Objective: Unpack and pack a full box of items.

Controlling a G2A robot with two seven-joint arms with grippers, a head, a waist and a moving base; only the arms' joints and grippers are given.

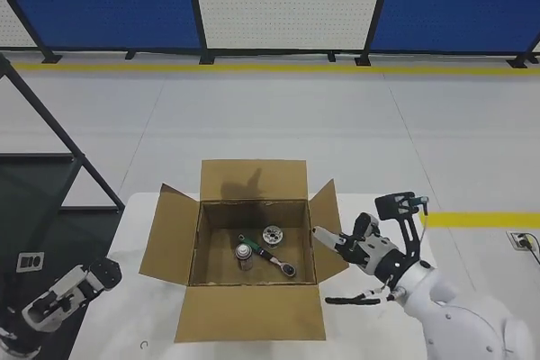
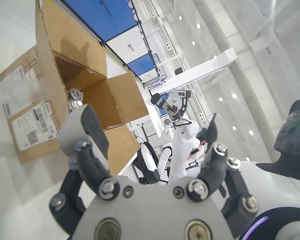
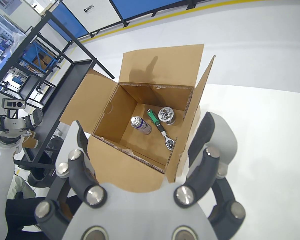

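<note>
Corrugated cardboard box [image 3: 130,173], cylindrical can [image 3: 140,125], steel ratchet [image 3: 160,129]

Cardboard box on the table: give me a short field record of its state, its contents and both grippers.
box: cardboard box, all four flaps open, on the white table
contents: spray can, green-handled ratchet wrench, round metal part, all on the box floor
left gripper: left gripper open, empty, apart from the box
right gripper: right gripper open, empty, beside a side flap
</note>
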